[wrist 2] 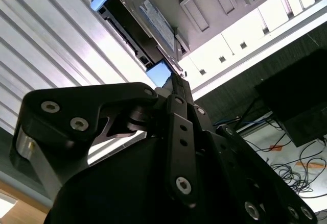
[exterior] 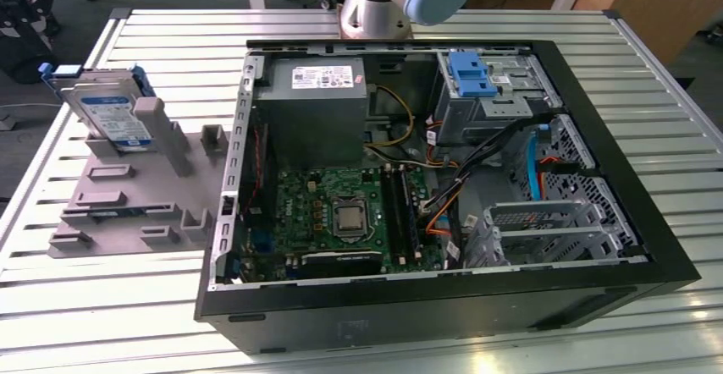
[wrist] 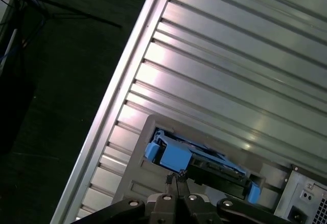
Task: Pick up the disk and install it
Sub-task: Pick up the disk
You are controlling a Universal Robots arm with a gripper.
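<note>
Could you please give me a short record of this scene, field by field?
Disk: silver hard drive in blue carrier, standing on edge in grey rack
Pincer: shut, empty, apart from the disk, pointing toward it
Computer case: open, on the slatted table, to the exterior view's right of the rack
Installation: not yet done

One disk [exterior: 107,107], one computer case [exterior: 452,316], one grey rack [exterior: 127,195]

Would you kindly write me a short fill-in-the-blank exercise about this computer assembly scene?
1. The flat silver hard drive in its blue plastic frame stands in the grey holder, on the exterior view's ___ of the open black computer case.
2. The circuit board inside the case is ___.
3. The shut black pincer holds ___.
Missing words: left; green; nothing.
</note>
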